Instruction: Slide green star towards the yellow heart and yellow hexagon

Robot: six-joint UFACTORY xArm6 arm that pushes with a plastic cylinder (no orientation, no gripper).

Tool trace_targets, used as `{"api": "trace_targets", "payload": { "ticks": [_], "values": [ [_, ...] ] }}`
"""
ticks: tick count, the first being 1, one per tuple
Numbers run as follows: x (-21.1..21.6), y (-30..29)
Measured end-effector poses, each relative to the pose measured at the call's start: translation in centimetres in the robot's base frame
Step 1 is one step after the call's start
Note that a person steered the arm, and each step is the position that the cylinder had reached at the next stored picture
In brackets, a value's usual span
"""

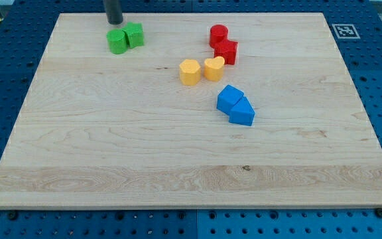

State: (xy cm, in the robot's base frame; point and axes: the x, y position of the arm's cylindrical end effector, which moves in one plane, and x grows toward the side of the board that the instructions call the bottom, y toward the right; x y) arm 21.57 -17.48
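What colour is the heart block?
Yellow. The heart shows clearly in the camera view, beside the yellow hexagon.

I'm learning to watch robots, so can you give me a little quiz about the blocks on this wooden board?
1. True or false: my tip is at the view's top, just above the two green blocks.
2. Which pair lies nearest the yellow wooden hexagon block and yellow wooden heart block? A red B green C blue
3. Fill in: the green wooden star block sits to the view's ____ of the yellow pair.

Key: 1 true; 2 A; 3 left.
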Motion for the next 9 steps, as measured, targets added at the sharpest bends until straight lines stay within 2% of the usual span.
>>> {"api": "trace_targets", "payload": {
  "ticks": [1, 3, 5, 8, 9],
  "values": [
    [3.7, 1.5],
    [5.2, 8.4],
    [10.2, 10.0],
    [11.1, 17.8],
    [12.6, 18.0]
  ]
}}
